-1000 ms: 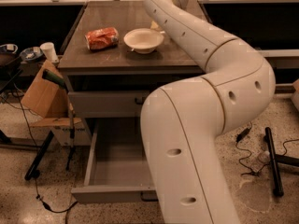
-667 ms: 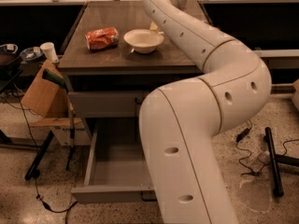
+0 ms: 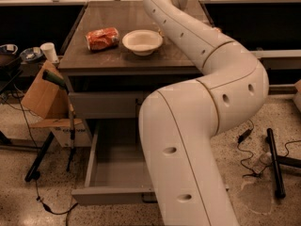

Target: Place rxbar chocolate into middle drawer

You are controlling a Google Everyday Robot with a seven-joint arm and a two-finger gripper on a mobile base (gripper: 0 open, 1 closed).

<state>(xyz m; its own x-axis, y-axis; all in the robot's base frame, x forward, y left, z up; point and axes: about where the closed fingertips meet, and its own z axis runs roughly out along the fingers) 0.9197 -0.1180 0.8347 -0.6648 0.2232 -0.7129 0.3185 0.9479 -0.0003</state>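
The middle drawer [image 3: 113,171] stands pulled open low in front of the cabinet, and the part of its grey tray that shows is bare. Its thin front [image 3: 106,196] faces me. My white arm [image 3: 211,79] rises from the lower middle, bends at the right and reaches back over the table top to the upper edge of the view. The gripper at its end is low over the table top, mostly hidden behind the arm. The rxbar chocolate is nowhere to be seen, either hidden by the arm or out of view.
An orange-red crushed can [image 3: 102,38] and a white bowl [image 3: 142,41] lie on the dark table top [image 3: 117,60]. A closed taller drawer front [image 3: 101,105] sits above the open drawer. A cardboard box [image 3: 40,95] and a stand [image 3: 61,121] are at the left, with cables [image 3: 249,149] on the floor at the right.
My arm's elbow has swung slightly to the left. The bowl has shifted slightly to the left; the can and the open drawer have not moved.
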